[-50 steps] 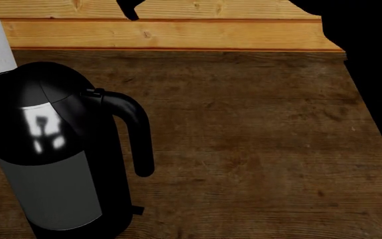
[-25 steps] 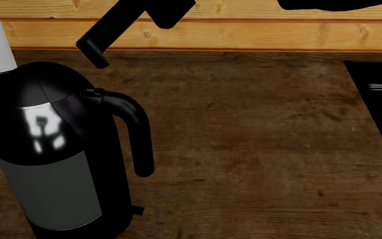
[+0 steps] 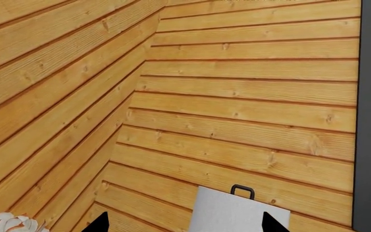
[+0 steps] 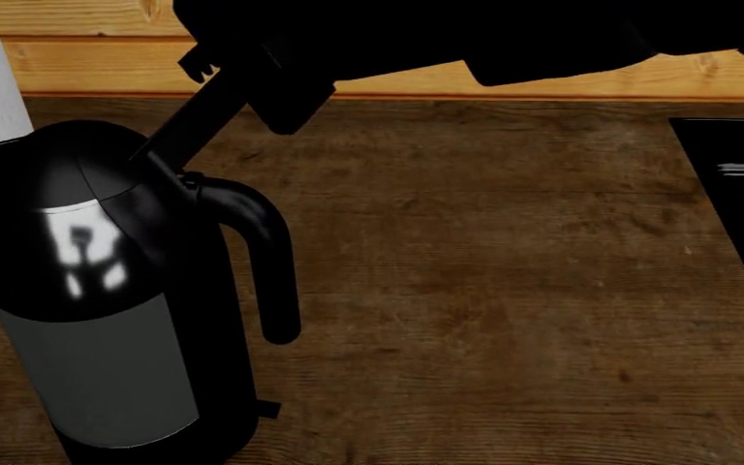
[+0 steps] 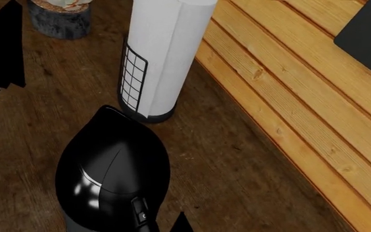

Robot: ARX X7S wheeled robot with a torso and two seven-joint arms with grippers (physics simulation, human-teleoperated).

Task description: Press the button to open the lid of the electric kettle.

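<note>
**Right hand's finger sits just above the button, on the handle side of the lid**

The electric kettle [image 4: 101, 291] stands upright on the dark wooden worktop [image 4: 502, 291], with a white cylinder [image 5: 163, 53] just behind it against the plank wall [image 4: 346, 63]. Its glossy black lid [image 4: 62, 208] is down, the seam unbroken, so the press is not yet done. The button [image 4: 181, 180] is the small black tab where the loop handle [image 4: 263, 262] joins the lid; seen from the kettle's spout, it lies at the far edge of the dome, right over the handle.

The right hand [image 4: 166, 145] reaches in from above and behind the handle. One long dark finger [image 4: 198, 116] slants down toward the kettle, its tip at or just above the button; whether it touches cannot be told from the head view. In the right wrist view the button [image 5: 137, 211] shows almost straight below the camera, with a fingertip [image 5: 181, 223] just beside the handle root. Whether the fingers are spread or pressed together I cannot tell.

The finger's long axis runs down and toward the lid, so I judge a short push along that line would land on the tab.

The left hand [image 3: 182, 224] faces the plank wall, its two tips well apart, so it is spread and holds nothing; the kettle is not in its view. The right arm is clearly the nearer.
</note>
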